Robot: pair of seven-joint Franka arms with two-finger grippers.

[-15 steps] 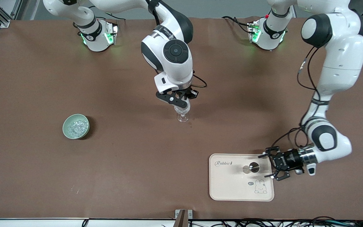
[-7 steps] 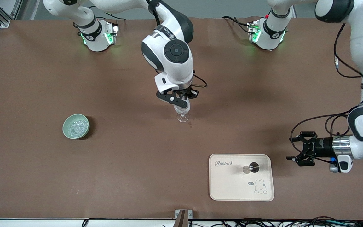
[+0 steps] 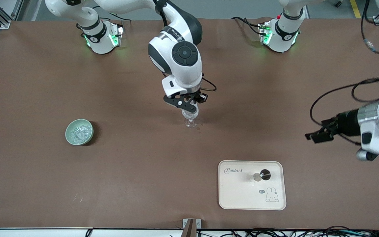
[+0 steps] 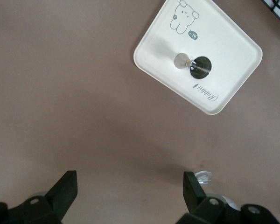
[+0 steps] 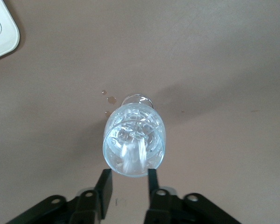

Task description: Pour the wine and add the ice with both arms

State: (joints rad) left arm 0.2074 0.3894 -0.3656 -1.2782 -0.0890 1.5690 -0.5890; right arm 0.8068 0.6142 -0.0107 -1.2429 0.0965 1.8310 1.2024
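A clear faceted stemmed glass (image 3: 190,119) stands mid-table and holds a few chunks of ice (image 5: 133,133). My right gripper (image 3: 187,106) hangs just above its rim (image 5: 129,182), fingers (image 5: 104,183) apart with nothing between them. A pale green bowl (image 3: 68,130) with more ice (image 3: 79,132) sits toward the right arm's end. A small shiny metal vessel stands on the cream rabbit tray (image 3: 242,194); both show in the left wrist view, vessel (image 4: 199,67) and tray (image 4: 155,46). My left gripper (image 3: 315,135) is open and empty (image 4: 129,189), in the air over bare table toward the left arm's end.
A few reddish drops (image 5: 111,99) lie on the brown table beside the glass's foot. The tray sits near the table's front edge. Both arm bases (image 3: 101,36) stand along the edge farthest from the front camera.
My left gripper has pulled away from the vessel on the tray and risen toward the left arm's end. The right gripper, glass, bowl and tray have not moved.
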